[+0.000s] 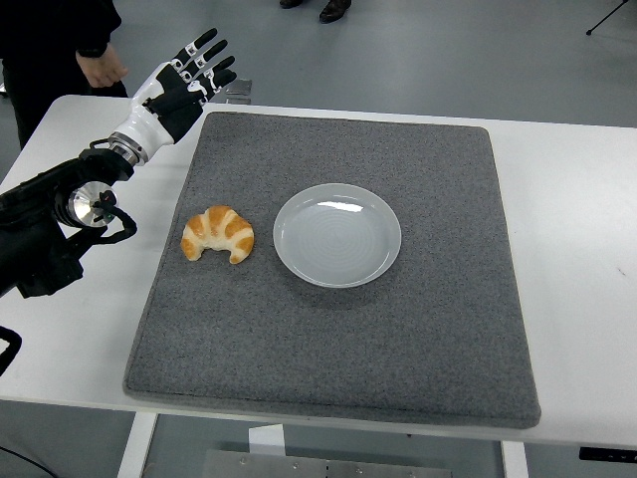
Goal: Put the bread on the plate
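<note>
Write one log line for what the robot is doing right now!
left robot hand: open, raised at mat's far-left corner | croissant: on mat, left of plate | plate: empty

**A:** So what's actually laid out on the white desk [577, 199]?

**B:** Most of it is taken up by a big grey felt-like mat [398, 339], squared up with the desk edges, with white left showing on both sides. A desk leg [139, 448] can be made out under the near left corner.

**A:** Anything behind it?

**B:** A person in dark clothes [50, 40] is seen at the top left, one hand [103, 68] hanging loosely curled just past the far desk corner. A pair of dark shoes [320, 8] is cut off at the top edge on the grey floor [448, 50]. Part of another white desk frame [20, 75] is caught far left.
</note>
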Robot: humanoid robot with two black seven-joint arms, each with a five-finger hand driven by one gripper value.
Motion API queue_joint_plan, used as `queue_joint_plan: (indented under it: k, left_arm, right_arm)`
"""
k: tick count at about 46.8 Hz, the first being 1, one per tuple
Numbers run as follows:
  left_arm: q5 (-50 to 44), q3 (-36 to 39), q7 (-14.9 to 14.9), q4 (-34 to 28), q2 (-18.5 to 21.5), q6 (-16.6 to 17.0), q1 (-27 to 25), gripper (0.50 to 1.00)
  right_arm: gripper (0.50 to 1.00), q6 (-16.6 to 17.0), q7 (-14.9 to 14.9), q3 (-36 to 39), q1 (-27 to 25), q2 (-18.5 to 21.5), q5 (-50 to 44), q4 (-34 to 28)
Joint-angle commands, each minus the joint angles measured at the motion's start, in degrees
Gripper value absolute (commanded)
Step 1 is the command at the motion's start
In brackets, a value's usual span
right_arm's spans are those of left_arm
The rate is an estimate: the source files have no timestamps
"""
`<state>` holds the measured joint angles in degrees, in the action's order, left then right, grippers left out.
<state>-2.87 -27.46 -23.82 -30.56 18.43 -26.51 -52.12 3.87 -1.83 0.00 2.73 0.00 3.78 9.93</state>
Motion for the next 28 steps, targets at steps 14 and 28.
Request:
queue_joint_plan:
  k: [14, 28]
  left_arm:
    - [-0.21, 0.12, 0.09, 1.73, 0.12, -2.05, -0.17, 0.992]
    - [-0.30, 0.12, 0.09, 1.12, 0.55, -1.97, -0.52, 0.990]
  right_arm:
    - [0.952, 0.00, 0.07, 0.00, 0.00, 0.00, 0.00, 0.00]
    - [0.952, 0.00, 0.07, 0.00, 0.00, 0.00, 0.00, 0.00]
